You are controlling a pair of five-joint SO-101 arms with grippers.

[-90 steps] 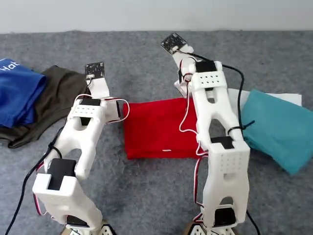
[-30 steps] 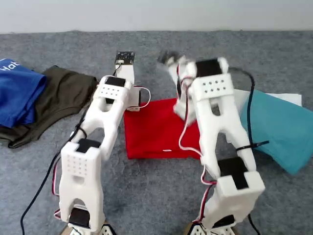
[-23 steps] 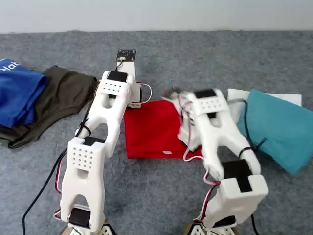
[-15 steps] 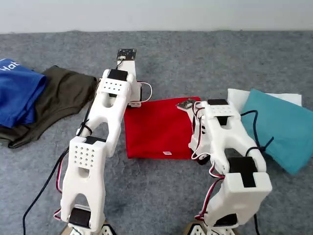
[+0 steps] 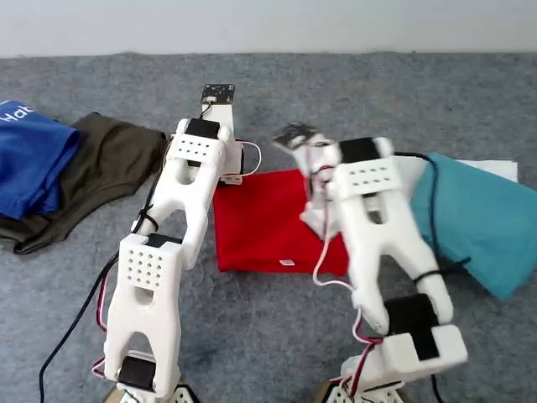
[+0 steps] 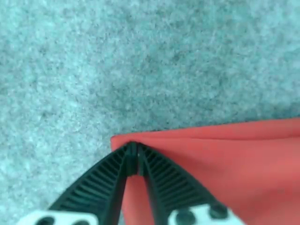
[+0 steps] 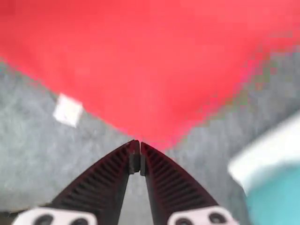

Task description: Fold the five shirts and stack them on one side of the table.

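A folded red shirt (image 5: 260,222) lies flat on the grey carpet between my two arms. My left gripper (image 6: 135,150) is shut, pinching the red shirt (image 6: 225,159) at its far left corner. My right gripper (image 7: 136,144) is shut too, its tips meeting at the pointed near right corner of the red shirt (image 7: 140,61). A small white tag (image 7: 68,112) sits by the near hem. In the high view the right arm stands tall over the shirt's right side and hides that corner.
At the far left a blue shirt (image 5: 29,155) lies on a dark olive one (image 5: 101,168). On the right a teal shirt (image 5: 478,218) rests on a white one (image 5: 495,168), close to the right arm. Bare carpet lies along the back and front.
The right arm came back to the red shirt's near right corner, then rose a little. The left arm has moved to the far left corner.
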